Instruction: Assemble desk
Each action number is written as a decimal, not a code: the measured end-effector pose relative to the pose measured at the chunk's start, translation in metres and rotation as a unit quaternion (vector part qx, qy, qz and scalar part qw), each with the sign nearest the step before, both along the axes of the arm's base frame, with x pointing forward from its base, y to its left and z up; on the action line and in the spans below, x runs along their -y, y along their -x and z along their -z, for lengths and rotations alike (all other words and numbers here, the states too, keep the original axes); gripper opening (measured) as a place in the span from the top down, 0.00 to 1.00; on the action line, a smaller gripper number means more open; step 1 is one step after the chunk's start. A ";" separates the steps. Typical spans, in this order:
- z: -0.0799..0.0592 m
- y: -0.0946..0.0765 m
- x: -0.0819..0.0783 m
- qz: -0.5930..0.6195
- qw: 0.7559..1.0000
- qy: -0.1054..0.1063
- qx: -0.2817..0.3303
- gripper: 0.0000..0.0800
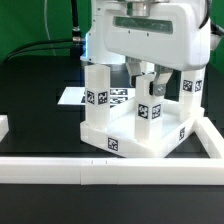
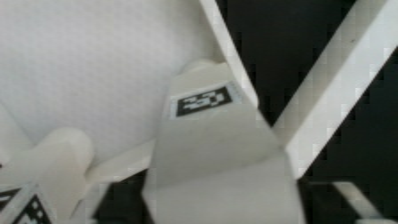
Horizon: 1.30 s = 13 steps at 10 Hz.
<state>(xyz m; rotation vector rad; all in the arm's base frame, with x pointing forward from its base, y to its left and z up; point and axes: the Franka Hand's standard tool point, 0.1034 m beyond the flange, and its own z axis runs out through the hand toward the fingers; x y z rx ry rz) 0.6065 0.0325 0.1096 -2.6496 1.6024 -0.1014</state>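
The white tabletop (image 1: 130,143) lies upside down inside the rails, its tagged rim facing the camera. One white leg (image 1: 97,92) stands upright at its corner on the exterior view's left, and another (image 1: 190,97) at its corner on the exterior view's right. My gripper (image 1: 150,86) reaches down from above and is opening around a third leg (image 1: 149,108), which stands upright on the tabletop. In the wrist view this leg (image 2: 214,140) fills the space between my jaws (image 2: 214,195), its tag showing, with the tabletop's inner surface (image 2: 89,50) beyond it.
The marker board (image 1: 73,97) lies flat behind the tabletop on the exterior view's left. Low white rails run along the front (image 1: 110,170) and the exterior view's right (image 1: 212,140). A short rail piece (image 1: 3,125) sits at the left edge.
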 end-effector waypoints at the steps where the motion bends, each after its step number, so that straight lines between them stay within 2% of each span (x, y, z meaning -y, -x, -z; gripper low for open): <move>1: 0.000 0.000 0.000 -0.005 1.000 0.000 0.000 0.38; 2: -0.005 -0.001 0.003 -0.016 1.000 0.000 0.002 0.23; 3: -0.019 0.000 0.001 -0.019 1.000 -0.007 -0.002 0.20; 5: -0.045 -0.001 0.003 -0.027 0.999 -0.022 0.003 0.19; 7: -0.038 -0.001 0.003 -0.028 0.999 -0.019 0.002 0.19; 13: -0.038 -0.001 0.003 -0.029 0.999 -0.018 0.002 0.19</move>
